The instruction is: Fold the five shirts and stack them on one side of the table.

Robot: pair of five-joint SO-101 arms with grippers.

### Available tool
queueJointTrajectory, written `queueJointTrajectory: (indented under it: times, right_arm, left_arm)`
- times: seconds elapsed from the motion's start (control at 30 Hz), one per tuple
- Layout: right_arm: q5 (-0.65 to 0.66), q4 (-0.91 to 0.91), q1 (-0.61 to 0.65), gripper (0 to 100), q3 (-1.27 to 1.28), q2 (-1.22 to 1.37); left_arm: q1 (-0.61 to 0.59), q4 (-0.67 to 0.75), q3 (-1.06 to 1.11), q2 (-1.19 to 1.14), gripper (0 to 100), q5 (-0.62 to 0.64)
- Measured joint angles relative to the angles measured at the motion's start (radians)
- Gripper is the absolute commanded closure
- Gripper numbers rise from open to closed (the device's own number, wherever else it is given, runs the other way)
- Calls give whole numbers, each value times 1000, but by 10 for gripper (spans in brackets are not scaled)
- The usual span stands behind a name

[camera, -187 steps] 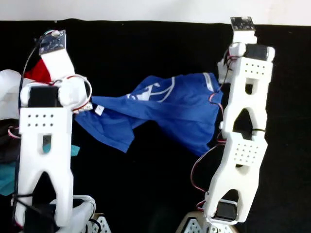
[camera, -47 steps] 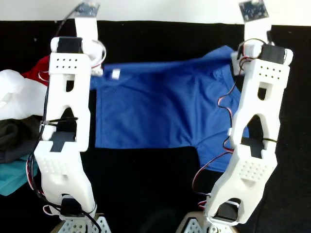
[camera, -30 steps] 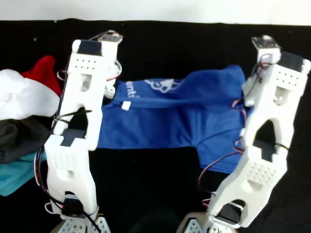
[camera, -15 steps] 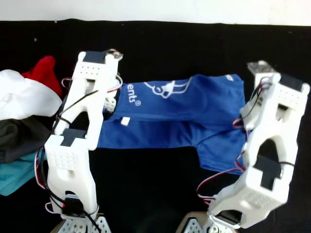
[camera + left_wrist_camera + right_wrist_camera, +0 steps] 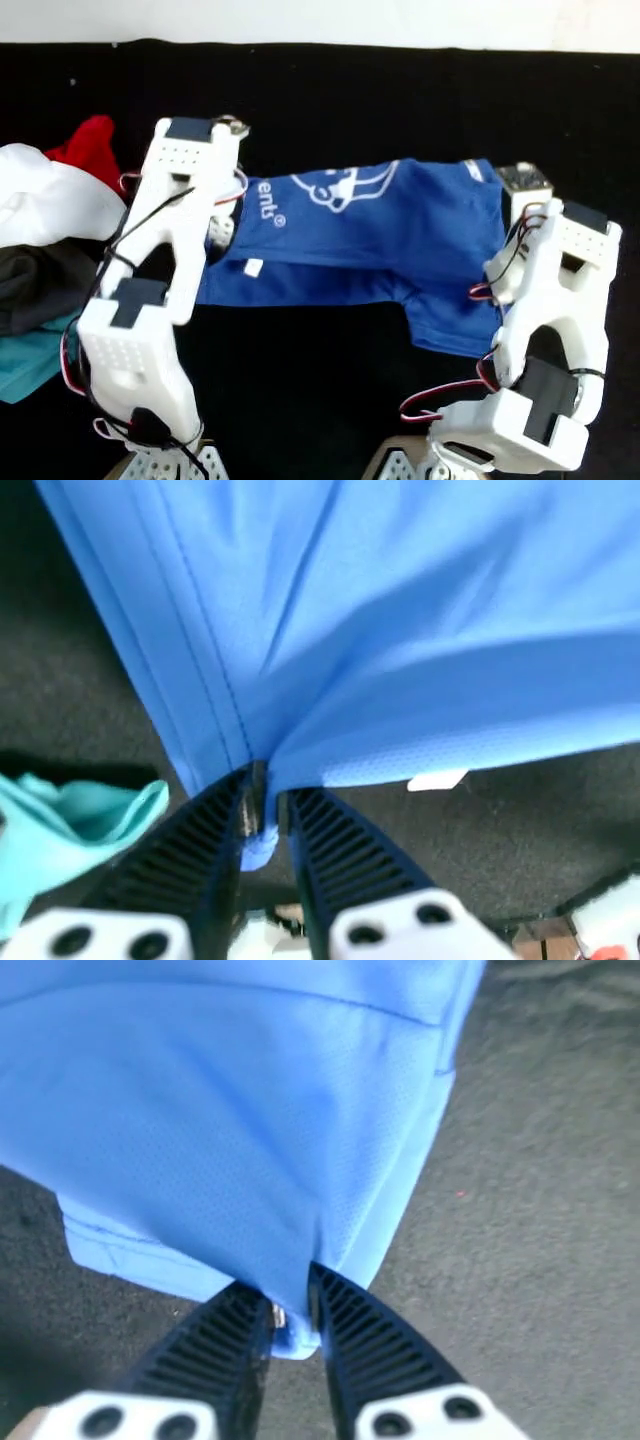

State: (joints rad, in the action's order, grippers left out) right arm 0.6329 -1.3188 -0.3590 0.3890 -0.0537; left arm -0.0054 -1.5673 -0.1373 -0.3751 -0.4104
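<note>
A blue shirt (image 5: 390, 230) with a white print lies across the middle of the black table, its upper half folded down over the lower. My left gripper (image 5: 262, 815) is shut on the shirt's left edge (image 5: 330, 630), and the left arm (image 5: 165, 260) stands over that end in the high view. At the shirt's right edge my right gripper (image 5: 290, 1315) is shut on the blue fabric (image 5: 230, 1110), with the right arm (image 5: 545, 300) beside it. A white tag (image 5: 253, 267) shows on the fold.
A pile of other shirts lies at the table's left edge: white (image 5: 45, 205), red (image 5: 88, 142), dark grey (image 5: 35, 285) and teal (image 5: 30, 350). A teal corner (image 5: 70, 825) shows in the left wrist view. Bare black cloth (image 5: 330, 90) runs behind the shirt.
Both arms have drawn the shirt's far edge toward the near side and lowered it, so the printed half now lies folded over. Earlier the shirt hung bunched, then stretched flat.
</note>
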Motion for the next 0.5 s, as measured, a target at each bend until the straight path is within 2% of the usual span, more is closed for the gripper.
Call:
queueJointTrajectory:
  times: [0.27, 0.43, 0.5]
  right_arm:
    - [3, 40, -26, 982, 98, -8]
    - [3, 28, -26, 825, 95, -9]
    - [3, -15, -21, 804, 71, -9]
  left_arm:
    - [0, 133, 175, 21, 986, 0]
    - [0, 143, 164, 21, 897, 0]
    - [-12, 101, 124, 21, 863, -14]
